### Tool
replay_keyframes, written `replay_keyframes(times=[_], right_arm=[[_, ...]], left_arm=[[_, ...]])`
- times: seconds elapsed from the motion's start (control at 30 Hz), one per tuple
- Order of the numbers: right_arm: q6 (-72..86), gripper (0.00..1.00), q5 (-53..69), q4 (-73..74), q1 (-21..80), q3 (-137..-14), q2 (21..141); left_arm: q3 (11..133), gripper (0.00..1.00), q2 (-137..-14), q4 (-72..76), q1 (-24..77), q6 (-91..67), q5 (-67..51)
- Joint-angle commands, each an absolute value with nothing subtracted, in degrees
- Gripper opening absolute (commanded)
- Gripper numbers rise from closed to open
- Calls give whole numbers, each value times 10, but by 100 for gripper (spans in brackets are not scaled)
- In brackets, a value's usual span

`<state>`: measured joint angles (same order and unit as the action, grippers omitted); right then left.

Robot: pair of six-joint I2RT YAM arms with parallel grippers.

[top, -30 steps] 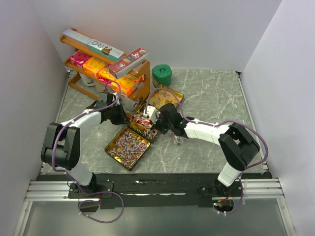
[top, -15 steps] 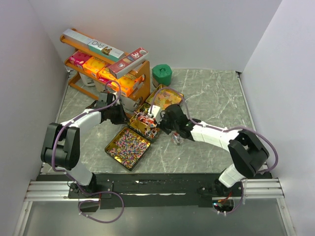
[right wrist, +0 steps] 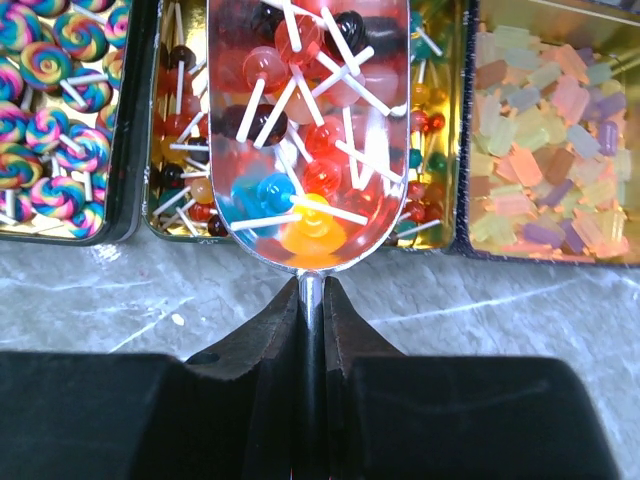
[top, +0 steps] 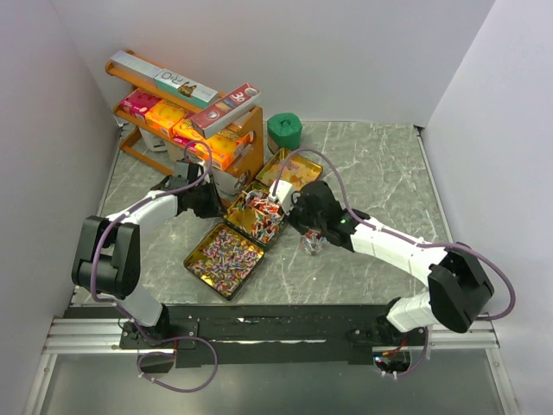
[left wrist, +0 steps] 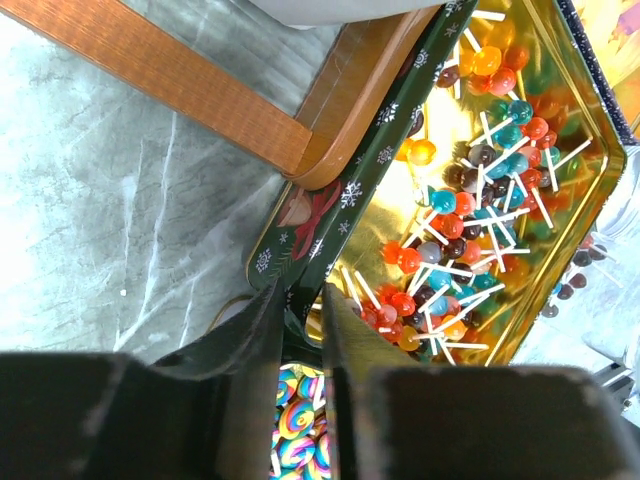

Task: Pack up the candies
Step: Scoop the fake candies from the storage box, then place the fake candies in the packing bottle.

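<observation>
Three open tins lie in a row. The near tin (top: pixel 197 268) holds rainbow swirl candies (right wrist: pixel 50 110). In the middle tin (left wrist: pixel 330 215) lie red, blue and orange ball candies (left wrist: pixel 470 200) on white sticks. Pastel yellow-pink candies (right wrist: pixel 545 130) fill the far tin (top: pixel 278 159). My right gripper (right wrist: pixel 311 285) is shut on the handle of a metal scoop (right wrist: pixel 308 130), which is full of ball candies and hangs over the middle tin. My left gripper (left wrist: pixel 302 295) pinches the middle tin's dark green rim at its near corner.
An orange wooden rack (top: pixel 251 143) with cardboard boxes stands at the back left, its foot touching the middle tin. A green lidded pot (top: pixel 284 131) sits behind the tins. A small clear container (top: pixel 309 245) stands below my right forearm. White walls close both sides.
My right arm has swung its elbow out to the right, and its wrist with the scoop has shifted slightly right and back over the tins. The left arm has stayed put.
</observation>
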<state>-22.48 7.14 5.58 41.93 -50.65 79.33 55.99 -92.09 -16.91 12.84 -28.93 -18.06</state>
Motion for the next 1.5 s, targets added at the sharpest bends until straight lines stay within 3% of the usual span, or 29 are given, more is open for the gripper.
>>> replay_keyframes(times=[0.0, 0.17, 0.5, 0.67, 0.97, 1.07, 1.47], right_arm=[[-194, 0, 53, 87, 416, -541, 752], [-172, 0, 37, 132, 416, -544, 706], [-85, 0, -12, 270, 414, -550, 617], [-33, 0, -37, 332, 415, -535, 571], [29, 0, -70, 428, 419, -498, 490], [44, 0, -76, 450, 419, -490, 477], [85, 0, -84, 487, 427, -517, 524]], left_arm=[[591, 33, -906, -141, 129, -294, -179], [613, 41, -904, -162, 129, -294, -190], [621, 66, -859, -200, 129, -296, -179], [578, 80, -804, -206, 129, -298, -173], [480, 96, -744, -122, 129, -333, -89], [470, 99, -755, -106, 129, -336, -64], [516, 96, -776, -138, 129, -308, -2]])
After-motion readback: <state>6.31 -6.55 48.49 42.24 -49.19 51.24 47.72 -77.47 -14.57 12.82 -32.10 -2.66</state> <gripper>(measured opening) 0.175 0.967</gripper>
